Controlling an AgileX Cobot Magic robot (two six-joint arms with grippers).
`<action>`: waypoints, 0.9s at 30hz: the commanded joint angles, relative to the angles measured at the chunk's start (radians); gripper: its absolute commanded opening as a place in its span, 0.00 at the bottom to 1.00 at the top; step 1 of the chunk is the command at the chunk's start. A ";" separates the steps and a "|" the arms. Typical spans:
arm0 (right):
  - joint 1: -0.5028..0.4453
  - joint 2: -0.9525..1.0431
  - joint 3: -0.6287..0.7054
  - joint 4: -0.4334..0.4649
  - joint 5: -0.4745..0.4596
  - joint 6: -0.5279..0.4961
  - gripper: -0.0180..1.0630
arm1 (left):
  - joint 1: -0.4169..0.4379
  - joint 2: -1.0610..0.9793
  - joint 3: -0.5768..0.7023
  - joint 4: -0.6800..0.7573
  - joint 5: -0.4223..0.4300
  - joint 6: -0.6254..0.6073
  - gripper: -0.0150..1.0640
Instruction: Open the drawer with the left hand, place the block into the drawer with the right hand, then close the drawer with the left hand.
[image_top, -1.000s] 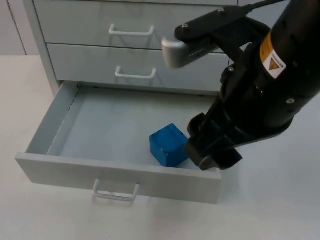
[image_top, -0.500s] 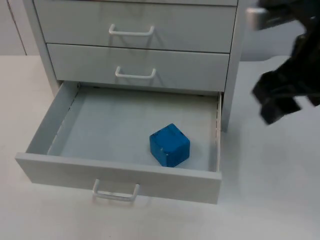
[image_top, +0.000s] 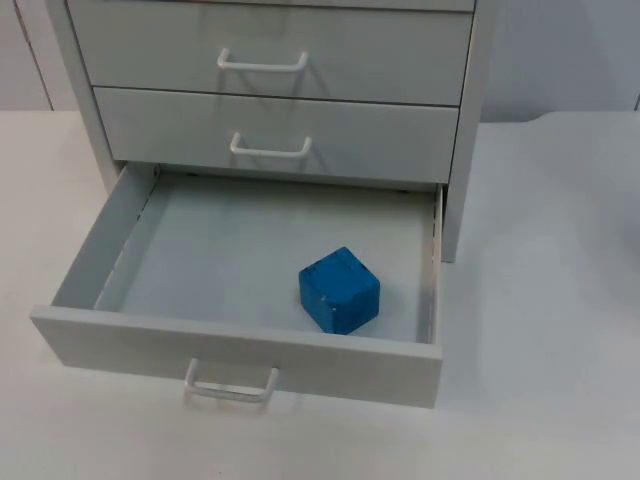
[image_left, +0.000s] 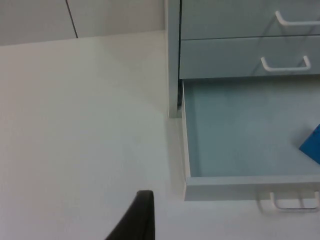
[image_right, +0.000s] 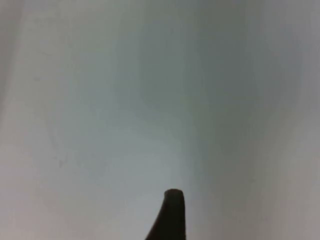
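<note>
Left gripper: above bare table left of cabinet; finger opening cannot be told. Bottom drawer pulled open. Blue block inside, near front right corner. Right gripper: over bare table; opening cannot be told.

white table | grey partition wall | two shut upper drawers

The left gripper hangs above the table, one black fingertip in sight. The right gripper hangs over bare white surface, a single dark fingertip in sight
</note>
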 joint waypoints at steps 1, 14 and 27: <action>-0.103 -0.053 0.022 0.061 0.020 -0.079 0.68 | 0.001 -0.005 -0.002 0.006 -0.008 0.000 0.99; -0.175 -0.369 0.166 0.050 -0.006 -0.079 0.68 | 0.001 -0.005 -0.002 0.002 -0.008 0.000 0.99; -0.175 -0.624 0.264 0.045 -0.010 -0.079 0.68 | 0.001 -0.005 -0.002 -0.007 -0.008 0.000 0.99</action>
